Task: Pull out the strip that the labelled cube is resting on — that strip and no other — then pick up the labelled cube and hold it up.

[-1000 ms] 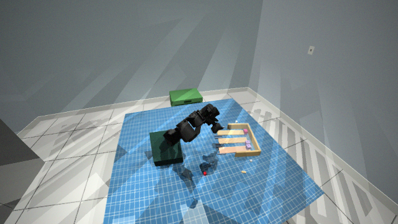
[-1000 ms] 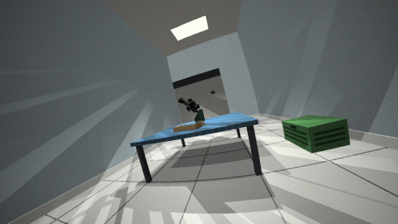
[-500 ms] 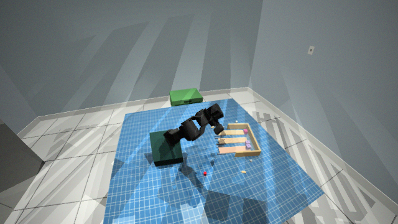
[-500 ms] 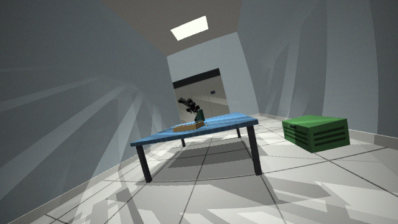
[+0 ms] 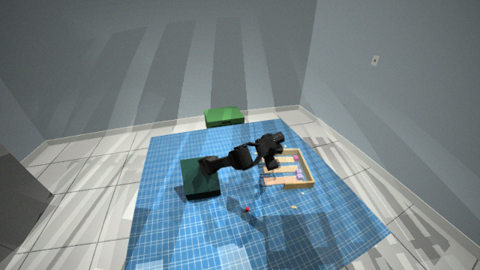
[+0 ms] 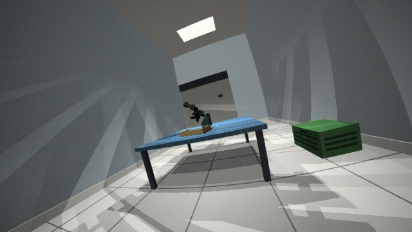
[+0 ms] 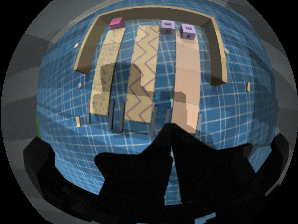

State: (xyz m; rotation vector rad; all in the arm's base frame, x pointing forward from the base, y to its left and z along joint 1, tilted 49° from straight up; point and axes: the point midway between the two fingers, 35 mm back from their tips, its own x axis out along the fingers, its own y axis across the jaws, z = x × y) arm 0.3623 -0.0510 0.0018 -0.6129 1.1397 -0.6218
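A three-sided wooden frame (image 5: 308, 176) (image 7: 216, 50) (image 6: 194, 131) lies on the blue table (image 5: 210, 232) (image 6: 238, 125). Inside it lie three tan strips: left (image 7: 107, 70) (image 5: 286, 160), middle with a zigzag pattern (image 7: 148, 56) (image 5: 285, 169), and right (image 7: 188, 76) (image 5: 281, 181). A pink cube (image 7: 116, 23) (image 5: 296, 157) sits on the left strip's far end. Purple cubes sit between the middle and right strips and on the right strip (image 7: 188, 30) (image 5: 299, 176). Both purple cubes bear a label. My gripper (image 7: 169, 127) (image 5: 272, 163) (image 6: 197, 118) is shut, its tips by the strips' near ends, between the middle and right strips.
The arm stands on a dark green base block (image 5: 199, 180). A green crate (image 5: 223, 116) (image 6: 325, 136) sits on the floor beyond the table. A small red ball (image 5: 247, 209) and tan bits (image 5: 294, 206) (image 5: 302, 193) lie on the table near the frame.
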